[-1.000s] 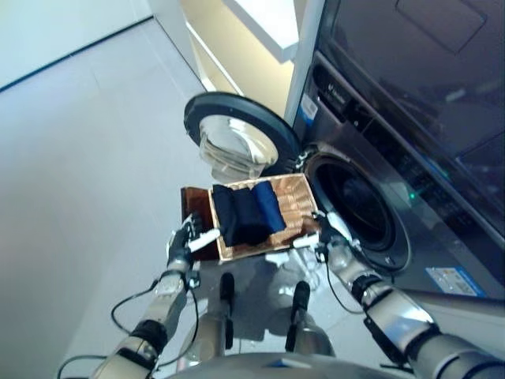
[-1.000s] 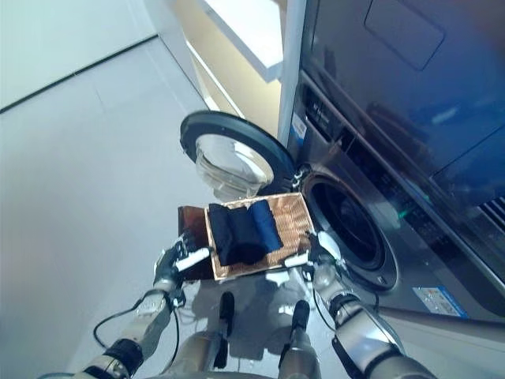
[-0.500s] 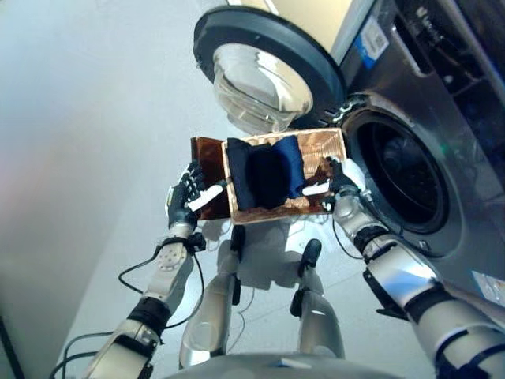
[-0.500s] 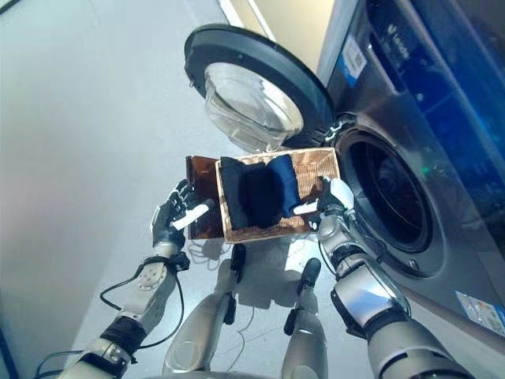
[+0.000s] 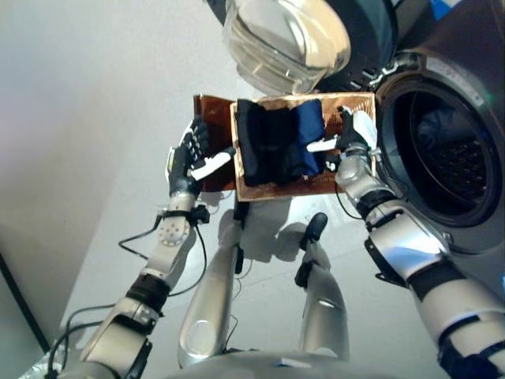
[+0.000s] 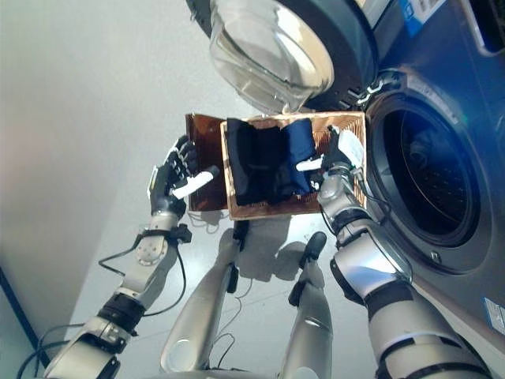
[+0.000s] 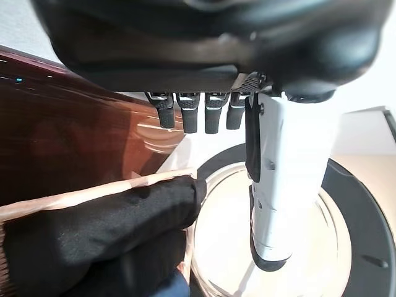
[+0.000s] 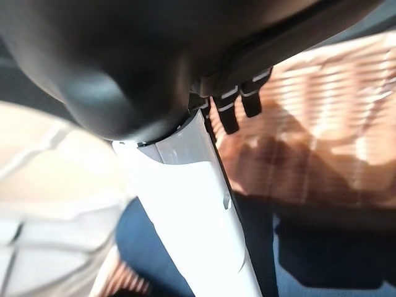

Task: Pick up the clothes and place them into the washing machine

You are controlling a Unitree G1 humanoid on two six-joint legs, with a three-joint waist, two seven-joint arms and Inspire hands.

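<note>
Left hand (image 5: 188, 156): seen raised beside the left end of the basket, fingers straight and spread, white-covered thumb pointing toward the basket; nothing was held.

Brown panel (image 5: 213, 130): a glossy dark-brown surface was seen at the basket's left end, just beyond the left hand's fingers; what it belongs to could not be told.

Basket (image 5: 345, 104): a shallow woven container, tan and coppery, was seen between the two hands, in front of the machine's opening and below the open door.

Clothes (image 5: 272, 146): dark garments, black toward the left and navy toward the right, were found lying in the basket, filling its left and middle parts; one black fold was seen draped over the rim in the left wrist view.

Door (image 6: 272, 43): round, dark-rimmed, with a bulging clear glass bowl, was found swung open above the basket.

Right hand (image 5: 353, 139): seen at the basket's right part, over the woven floor, white thumb reaching toward the navy cloth; fingers were extended, with nothing gripped.

Washing machine (image 5: 473, 87): grey front-loader at the far right; its drum (image 5: 450, 154) was seen open and dark, with no obstruction between it and the basket.
</note>
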